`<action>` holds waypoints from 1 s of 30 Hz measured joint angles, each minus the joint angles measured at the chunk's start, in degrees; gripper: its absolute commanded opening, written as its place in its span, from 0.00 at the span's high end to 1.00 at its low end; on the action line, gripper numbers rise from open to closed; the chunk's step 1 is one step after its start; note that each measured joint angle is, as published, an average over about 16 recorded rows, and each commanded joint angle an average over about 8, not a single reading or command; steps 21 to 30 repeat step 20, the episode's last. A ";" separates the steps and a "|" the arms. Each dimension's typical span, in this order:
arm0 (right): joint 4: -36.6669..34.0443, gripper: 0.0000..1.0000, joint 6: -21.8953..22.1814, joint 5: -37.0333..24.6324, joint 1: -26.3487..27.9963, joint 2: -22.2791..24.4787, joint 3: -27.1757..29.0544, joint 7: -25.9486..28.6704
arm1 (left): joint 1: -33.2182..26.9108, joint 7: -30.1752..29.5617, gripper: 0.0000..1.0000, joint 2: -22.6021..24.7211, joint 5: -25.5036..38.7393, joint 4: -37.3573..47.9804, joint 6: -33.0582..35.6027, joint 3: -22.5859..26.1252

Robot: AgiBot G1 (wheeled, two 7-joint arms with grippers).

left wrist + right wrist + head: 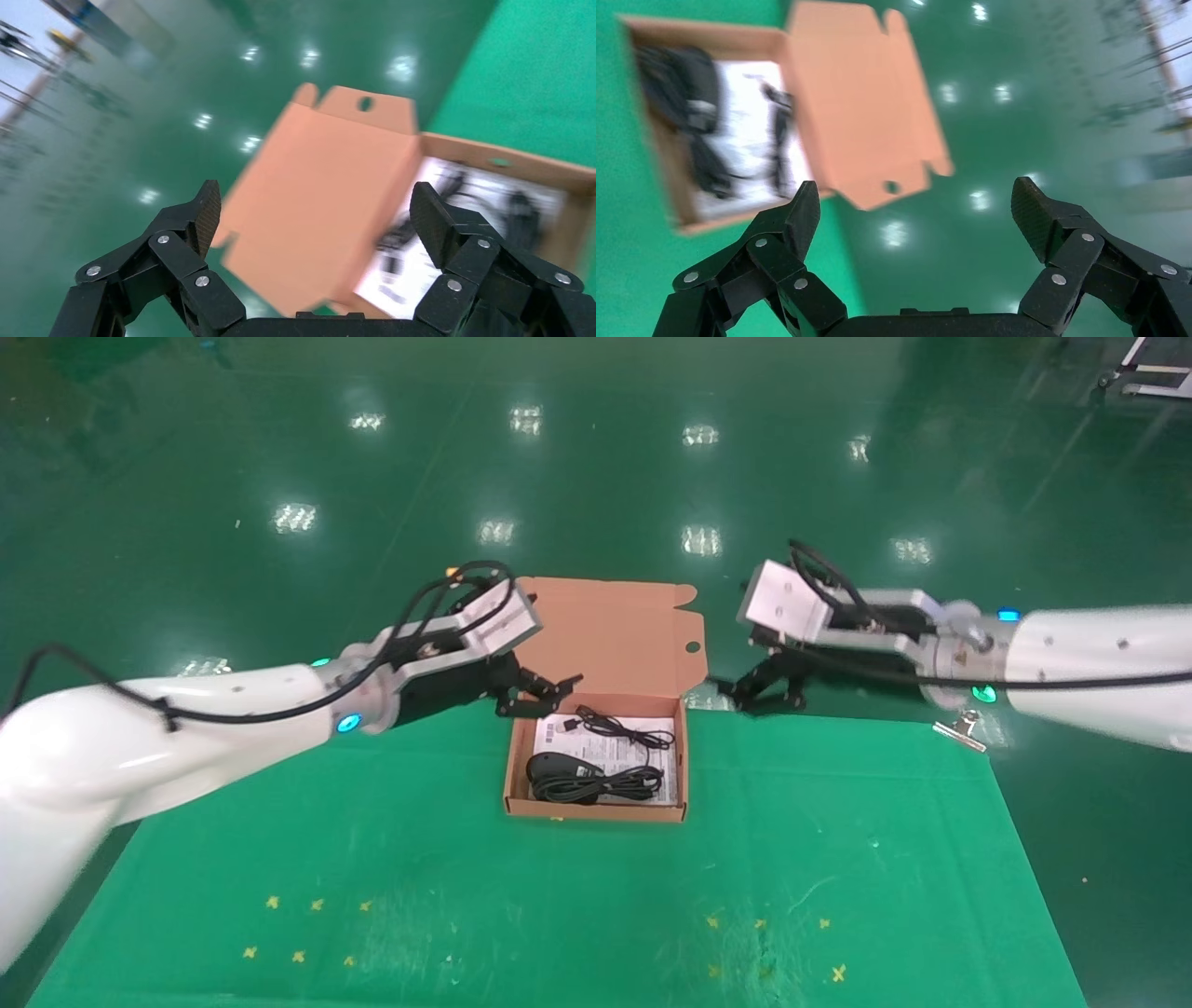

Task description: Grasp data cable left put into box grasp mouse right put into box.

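Note:
The orange-brown box stands open at the middle of the green mat, its flap lid folded back beyond the mat's back edge. Inside, on a white printed sheet, lie the black mouse, the bundled data cable along the front wall, and the mouse's thin cord. My left gripper is open and empty at the box's back left corner, beside the lid. My right gripper is open and empty just right of the lid. The box also shows in the right wrist view.
The green mat carries small yellow cross marks at the front left and front right. A metal clip sits at the mat's back right edge. Glossy green floor lies beyond the table.

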 measured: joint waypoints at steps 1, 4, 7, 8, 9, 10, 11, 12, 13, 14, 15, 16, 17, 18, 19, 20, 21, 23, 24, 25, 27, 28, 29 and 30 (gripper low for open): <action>0.31 0.00 -1.06 0.97 -0.76 0.34 1.04 -0.05 | 0.49 -0.26 0.00 -0.73 -0.91 -0.64 1.16 -0.67; 1.25 0.00 -4.23 3.87 -3.04 1.37 4.15 -0.18 | 1.94 -1.05 0.00 -2.93 -3.66 -2.54 4.63 -2.68; 2.20 0.00 -7.42 6.79 -5.34 2.40 7.28 -0.32 | 3.40 -1.85 0.00 -5.15 -6.41 -4.45 8.13 -4.69; 2.51 0.00 -8.49 7.76 -6.10 2.74 8.32 -0.36 | 3.89 -2.11 0.00 -5.88 -7.33 -5.09 9.29 -5.36; 2.82 0.00 -9.53 8.71 -6.85 3.08 9.34 -0.41 | 4.36 -2.37 0.00 -6.60 -8.22 -5.71 10.43 -6.02; 3.14 0.00 -10.58 9.68 -7.61 3.42 10.38 -0.45 | 4.85 -2.64 0.00 -7.33 -9.14 -6.35 11.58 -6.69; 3.44 0.00 -11.62 10.63 -8.35 3.75 11.40 -0.50 | 5.32 -2.89 0.00 -8.05 -10.03 -6.97 12.72 -7.34; 3.75 0.00 -12.66 11.58 -9.10 4.09 12.42 -0.54 | 5.80 -3.15 0.00 -8.78 -10.93 -7.59 13.86 -8.00; 4.06 0.00 -13.70 12.53 -9.85 4.42 13.44 -0.58 | 6.28 -3.41 0.00 -9.49 -11.83 -8.22 14.99 -8.66; 4.21 0.00 -14.22 13.01 -10.22 4.59 13.95 -0.61 | 6.52 -3.54 0.00 -9.86 -12.28 -8.53 15.57 -8.99; 4.37 0.00 -14.74 13.48 -10.59 4.76 14.46 -0.63 | 6.75 -3.67 0.00 -10.21 -12.72 -8.84 16.13 -9.31; 4.52 0.00 -15.26 13.96 -10.97 4.93 14.97 -0.65 | 6.99 -3.80 0.00 -10.58 -13.17 -9.15 16.70 -9.64; 4.68 0.00 -15.79 14.44 -11.35 5.10 15.49 -0.67 | 7.23 -3.93 0.00 -10.94 -13.63 -9.47 17.28 -9.98; 4.83 0.00 -16.31 14.92 -11.72 5.26 16.00 -0.70 | 7.47 -4.06 0.00 -11.30 -14.08 -9.78 17.85 -10.30; 4.99 0.00 -16.83 15.40 -12.10 5.43 16.51 -0.72 | 7.71 -4.19 0.00 -11.67 -14.53 -10.09 18.42 -10.64; 5.14 0.00 -17.34 15.86 -12.46 5.60 17.01 -0.74 | 7.94 -4.32 0.00 -12.02 -14.97 -10.40 18.98 -10.96; 5.14 0.00 -17.34 15.86 -12.46 5.60 17.01 -0.74 | 7.94 -4.32 0.00 -12.02 -14.97 -10.40 18.98 -10.96; 5.14 0.00 -17.34 15.86 -12.46 5.60 17.01 -0.74 | 7.94 -4.32 0.00 -12.02 -14.97 -10.40 18.98 -10.96; 5.14 0.00 -17.34 15.86 -12.46 5.60 17.01 -0.74 | 7.94 -4.32 0.00 -12.02 -14.97 -10.40 18.98 -10.96; 5.14 0.00 -17.34 15.86 -12.46 5.60 17.01 -0.74 | 7.94 -4.32 0.00 -12.02 -14.97 -10.40 18.98 -10.96; 5.14 0.00 -17.34 15.86 -12.46 5.60 17.01 -0.74 | 7.94 -4.32 0.00 -12.02 -14.97 -10.40 18.98 -10.96; 5.14 0.00 -17.34 15.86 -12.46 5.60 17.01 -0.74 | 7.94 -4.32 0.00 -12.02 -14.97 -10.40 18.98 -10.96; 5.14 0.00 -17.34 15.86 -12.46 5.60 17.01 -0.74 | 7.94 -4.32 0.00 -12.02 -14.97 -10.40 18.98 -10.96; 5.14 0.00 -17.34 15.86 -12.46 5.60 17.01 -0.74 | 7.94 -4.32 0.00 -12.02 -14.97 -10.40 18.98 -10.96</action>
